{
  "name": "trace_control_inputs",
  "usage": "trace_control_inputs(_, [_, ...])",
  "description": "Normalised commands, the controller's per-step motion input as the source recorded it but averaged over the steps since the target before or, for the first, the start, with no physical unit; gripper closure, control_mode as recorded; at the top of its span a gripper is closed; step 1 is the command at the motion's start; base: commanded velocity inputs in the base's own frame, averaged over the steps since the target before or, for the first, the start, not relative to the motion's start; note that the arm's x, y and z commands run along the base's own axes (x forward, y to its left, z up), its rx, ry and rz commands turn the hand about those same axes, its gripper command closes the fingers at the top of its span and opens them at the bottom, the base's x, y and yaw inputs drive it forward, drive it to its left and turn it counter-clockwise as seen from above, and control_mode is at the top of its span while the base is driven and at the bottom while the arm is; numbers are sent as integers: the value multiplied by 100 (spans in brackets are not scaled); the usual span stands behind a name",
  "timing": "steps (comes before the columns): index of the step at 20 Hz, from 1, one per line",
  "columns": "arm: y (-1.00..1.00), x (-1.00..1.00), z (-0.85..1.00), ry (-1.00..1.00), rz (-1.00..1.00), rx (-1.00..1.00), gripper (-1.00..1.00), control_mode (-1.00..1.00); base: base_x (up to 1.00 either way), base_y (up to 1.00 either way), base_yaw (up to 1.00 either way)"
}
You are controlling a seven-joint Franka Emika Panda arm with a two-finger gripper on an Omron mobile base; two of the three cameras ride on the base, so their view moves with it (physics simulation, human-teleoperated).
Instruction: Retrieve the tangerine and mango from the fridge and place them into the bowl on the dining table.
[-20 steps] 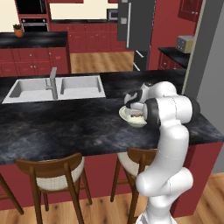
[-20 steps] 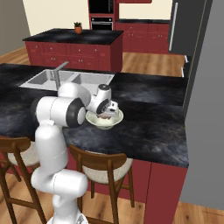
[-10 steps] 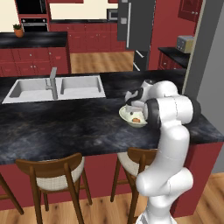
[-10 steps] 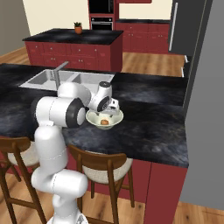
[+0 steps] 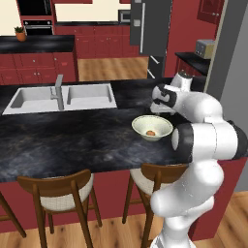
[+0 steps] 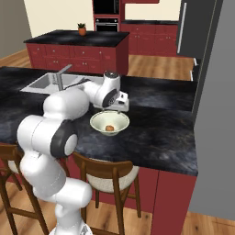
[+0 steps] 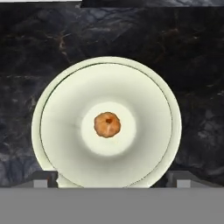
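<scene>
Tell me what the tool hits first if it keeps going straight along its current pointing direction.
Probably the tangerine, lying at the middle of the bowl on the dining table. The tool points down at the bowl, fruit near its centre line. Depth is unclear, and the wide-set fingers might meet the bowl's rim first.

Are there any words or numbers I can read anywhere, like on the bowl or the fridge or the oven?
None can be read.
The bowl: plain cream, no writing; a small orange fruit lies in it.
The dining table: black marbled top, no labels.
The fridge: no text can be made out; too small to tell.
The oven: any markings are too small and blurred to read.
</scene>
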Motion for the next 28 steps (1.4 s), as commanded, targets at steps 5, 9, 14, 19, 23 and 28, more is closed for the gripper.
trace_control_inputs(5, [-26, -96, 97, -3, 0, 0, -100, -100, 0, 0, 0])
trace_control_inputs(9, [-5, -100, 69, 0, 0, 0, -100, -100, 0, 0, 0])
trace_control_inputs(14, [1, -100, 37, -2, 0, 0, -100, -100, 0, 0, 0])
trace_control_inputs(19, [23, -100, 2, -20, 2, -5, -100, -100, 0, 0, 0])
trace_control_inputs(23, [24, -90, 0, -22, 1, -6, -100, -100, 0, 0, 0])
trace_control_inputs(28, [28, -68, 0, -19, 1, -7, -100, -100, 0, 0, 0])
